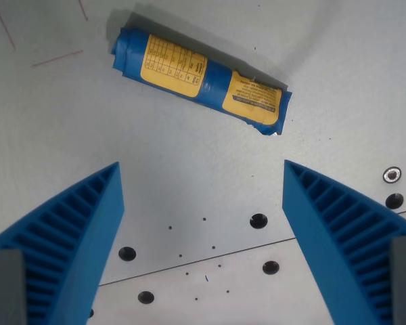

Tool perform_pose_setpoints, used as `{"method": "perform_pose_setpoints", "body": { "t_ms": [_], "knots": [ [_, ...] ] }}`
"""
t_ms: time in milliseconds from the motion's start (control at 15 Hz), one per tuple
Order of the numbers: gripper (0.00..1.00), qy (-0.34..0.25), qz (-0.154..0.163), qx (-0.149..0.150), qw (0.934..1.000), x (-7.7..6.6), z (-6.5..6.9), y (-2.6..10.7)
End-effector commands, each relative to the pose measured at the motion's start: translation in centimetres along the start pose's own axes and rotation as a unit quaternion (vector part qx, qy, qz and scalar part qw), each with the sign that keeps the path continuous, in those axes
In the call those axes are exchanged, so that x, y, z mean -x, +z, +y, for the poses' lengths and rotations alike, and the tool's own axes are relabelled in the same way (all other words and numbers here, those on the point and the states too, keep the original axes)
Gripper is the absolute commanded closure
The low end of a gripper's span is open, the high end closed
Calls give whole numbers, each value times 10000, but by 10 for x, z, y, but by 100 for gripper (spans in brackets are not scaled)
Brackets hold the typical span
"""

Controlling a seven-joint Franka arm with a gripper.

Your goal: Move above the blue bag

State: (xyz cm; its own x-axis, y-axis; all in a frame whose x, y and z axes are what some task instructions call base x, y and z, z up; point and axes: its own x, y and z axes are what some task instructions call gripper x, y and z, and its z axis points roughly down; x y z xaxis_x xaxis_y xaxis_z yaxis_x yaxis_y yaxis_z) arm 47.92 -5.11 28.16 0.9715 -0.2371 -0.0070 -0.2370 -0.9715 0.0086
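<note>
- Up near the top of the wrist view: blue bag (199,83), rolled into a tube, lying flat on the grey table (68,128). Long axis slants from upper left down to the wrist view's right. Two yellow labels (176,66) face up.
- Gripper (203,179): jaws spread wide, nothing between them but bare table. Blue ribbed fingers (74,230) come in from the bottom corners.
- Bag sits well beyond the fingertips and ahead of the gap, roughly centred left-to-right. Judgement: not above it yet; the arm needs to travel toward the top of the view.
- Risks from here:
  - Height above the table can't be read from this view. If it's low, a forward slide could catch a fingertip on the roll and shove it or set it rolling.
  - Bag lies at an angle to the jaw line. Centring without wrist rotation leaves a poor line-up for any later grasp.
  - Right end of the bag looks crumpled and torn; an easy snag.
- Bolt holes (258,221) and a seam in the table below: no obstruction.
</note>
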Motion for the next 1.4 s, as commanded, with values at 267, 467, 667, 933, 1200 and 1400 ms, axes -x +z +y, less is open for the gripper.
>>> {"method": "perform_pose_setpoints", "body": {
  "t_ms": [267,467,667,933,1200,1400],
  "knots": [
    [0,-16,20,-2,10000,0,0,-2],
    [0,-132,16,3,9999,0,0,-1],
    [0,-372,16,15,9993,-1,0,0],
    [0,-839,55,41,9965,-2,-1,5],
    [0,-1406,101,90,9900,-4,-2,13],
    [0,-1898,112,145,9816,-5,-3,20]
  ]
}}
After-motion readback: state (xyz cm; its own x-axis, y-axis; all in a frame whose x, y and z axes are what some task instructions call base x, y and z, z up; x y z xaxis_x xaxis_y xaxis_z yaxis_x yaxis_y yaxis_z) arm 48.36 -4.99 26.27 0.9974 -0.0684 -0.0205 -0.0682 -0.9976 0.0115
